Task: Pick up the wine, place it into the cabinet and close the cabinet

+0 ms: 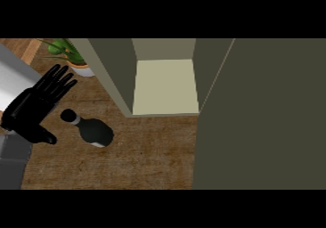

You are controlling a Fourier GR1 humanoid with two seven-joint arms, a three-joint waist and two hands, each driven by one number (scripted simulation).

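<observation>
On the wooden counter [146, 156], one wine bottle [95, 129] stands just right of the left hand [35, 107] — apart from it, not yet grasped. That hand is spread wide, fingers straight, thumb low, probably lined up to close round the bottle. One cabinet [113, 75] stands behind, its pale shelf [167, 87] bare and its door [270, 116] swung open toward the viewer — ready to receive the bottle. One potted plant [72, 55] sits at the back left. No right hand shows.
</observation>
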